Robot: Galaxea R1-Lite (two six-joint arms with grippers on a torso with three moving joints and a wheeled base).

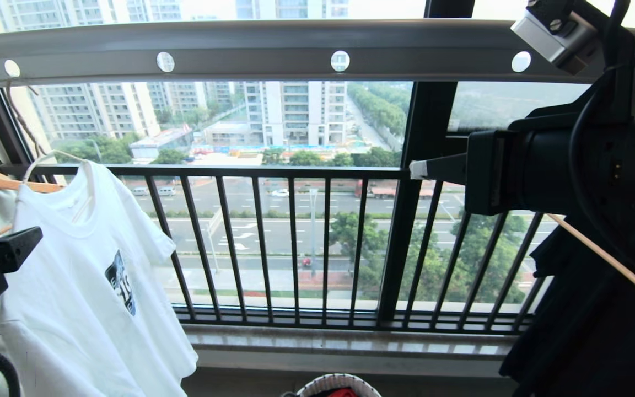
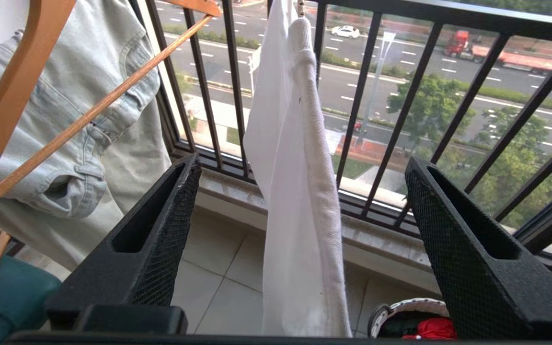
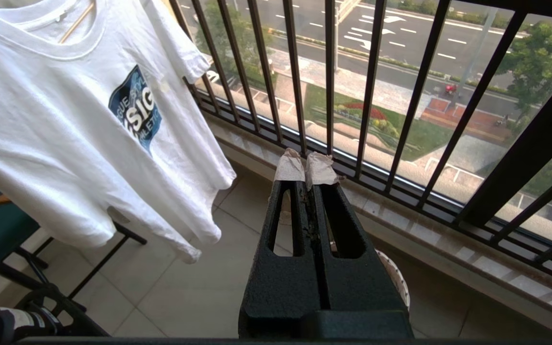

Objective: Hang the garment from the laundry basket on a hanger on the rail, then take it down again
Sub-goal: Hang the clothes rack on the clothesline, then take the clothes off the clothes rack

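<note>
The garment [image 1: 80,286], a white T-shirt with a dark blue chest print, hangs on the thin white hanger [image 1: 47,157] under the left end of the rail [image 1: 251,52]. My left gripper [image 2: 304,167] is open beside it. The shirt's edge [image 2: 295,191] hangs in the gap between the fingers [image 2: 161,215] and touches neither. In the head view the left gripper [image 1: 3,256] shows at the left edge, next to the shirt. My right gripper [image 3: 304,165] is shut and empty, with taped tips, held up in front of the window railing [image 1: 422,168]. The laundry basket [image 1: 339,380] stands on the floor below.
A red cloth [image 2: 429,328] lies in the basket. A pale denim garment [image 2: 89,120] hangs on a wooden hanger [image 2: 12,96] to the left of the shirt. The black window railing [image 1: 295,248] and stone sill [image 1: 350,342] close off the front. A dark garment [image 1: 587,320] hangs at right.
</note>
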